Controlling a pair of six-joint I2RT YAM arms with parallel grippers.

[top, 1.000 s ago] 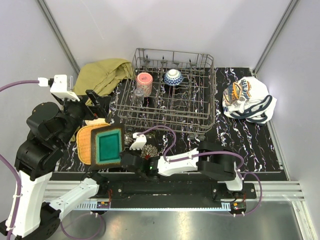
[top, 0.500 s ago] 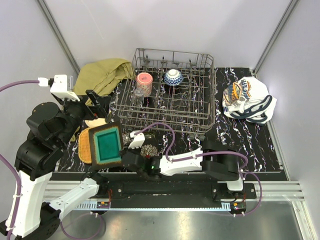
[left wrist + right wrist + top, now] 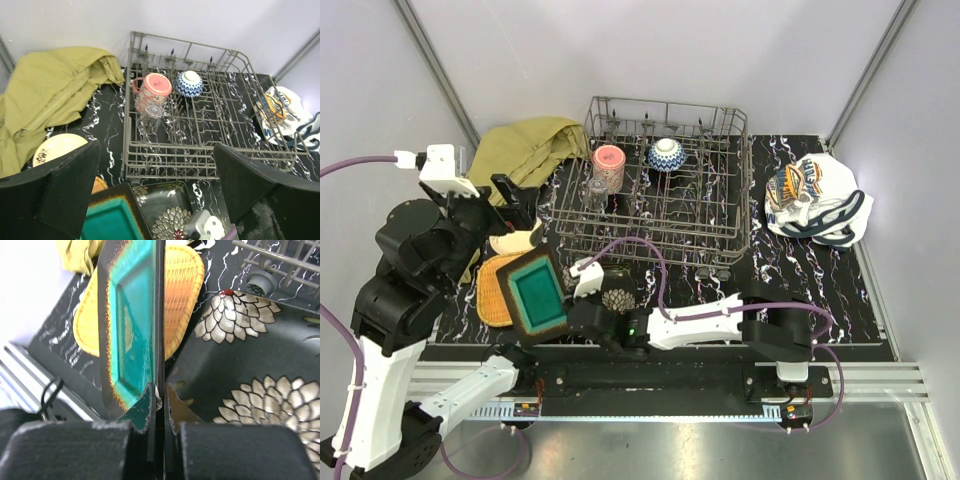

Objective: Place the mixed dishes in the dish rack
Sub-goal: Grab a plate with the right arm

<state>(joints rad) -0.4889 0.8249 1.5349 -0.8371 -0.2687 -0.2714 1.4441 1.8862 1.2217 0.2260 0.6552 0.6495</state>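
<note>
The top external camera sits high above and behind the arm bases and looks steeply down over the whole black marbled table (image 3: 820, 280), with the large grey metal wire dish rack (image 3: 748, 200) at upper centre. The left wrist camera also rides high, facing the far wall. It frames the same rack mid-picture between the black fingers (image 3: 60, 190) of the left gripper (image 3: 156, 147), which fill the lower corners. The right wrist camera is very near and low, sighting edge-on along the teal square plate (image 3: 132, 330) at centre. All three views share that plate.
</note>
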